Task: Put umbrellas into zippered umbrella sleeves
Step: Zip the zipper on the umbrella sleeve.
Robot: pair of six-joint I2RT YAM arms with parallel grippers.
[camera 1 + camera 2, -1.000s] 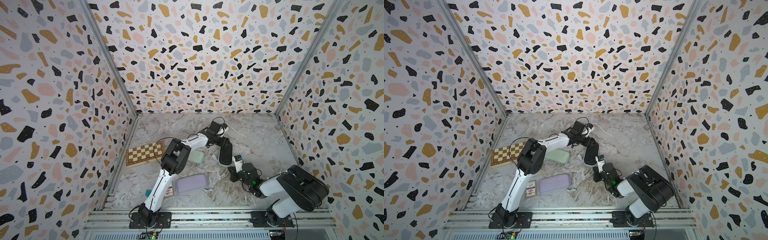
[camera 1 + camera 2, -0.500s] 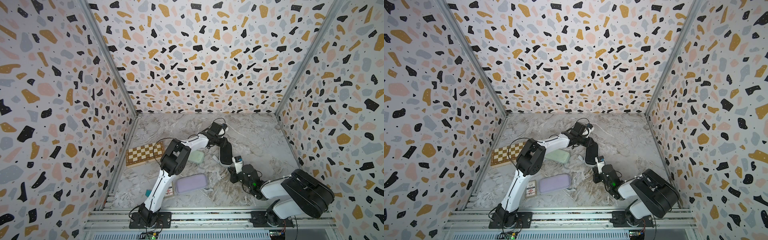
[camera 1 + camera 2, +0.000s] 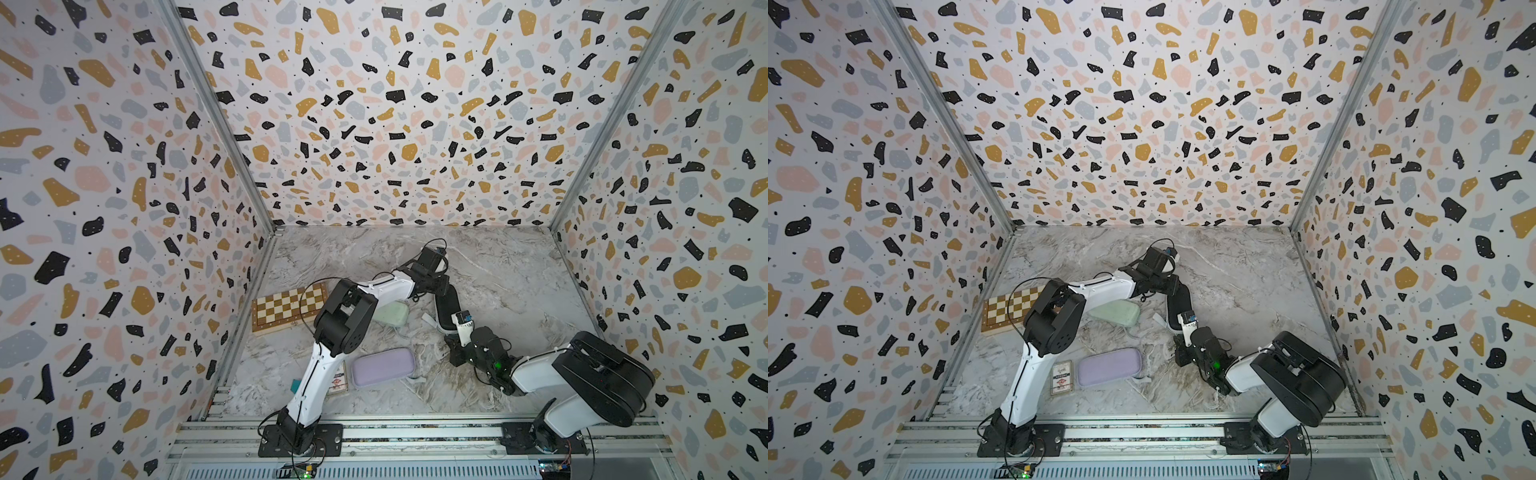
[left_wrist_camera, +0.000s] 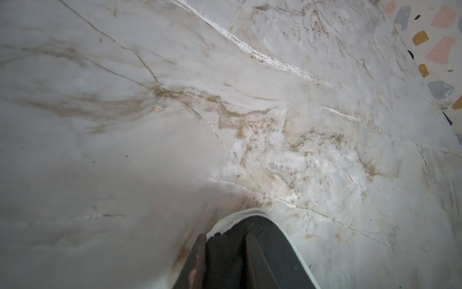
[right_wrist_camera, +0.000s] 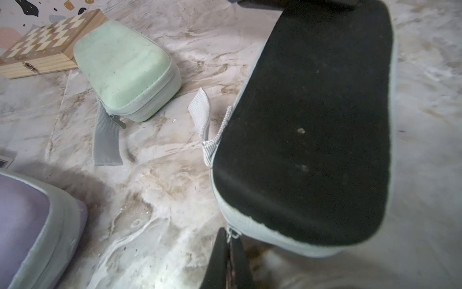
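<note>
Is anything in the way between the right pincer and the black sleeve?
Nothing visible. The right pincer is at the near end of the black sleeve, shut on its zipper pull. The left pincer grips the far end. The mint sleeve and lilac sleeve lie off to one side.

Black sleeve (image 3: pixel 447 308), mint sleeve (image 3: pixel 392 314), lilac sleeve (image 3: pixel 383 366), lying apart

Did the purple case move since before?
No. The purple case lies in the same spot, just as far from the chessboard as in the earlier pictures.
</note>
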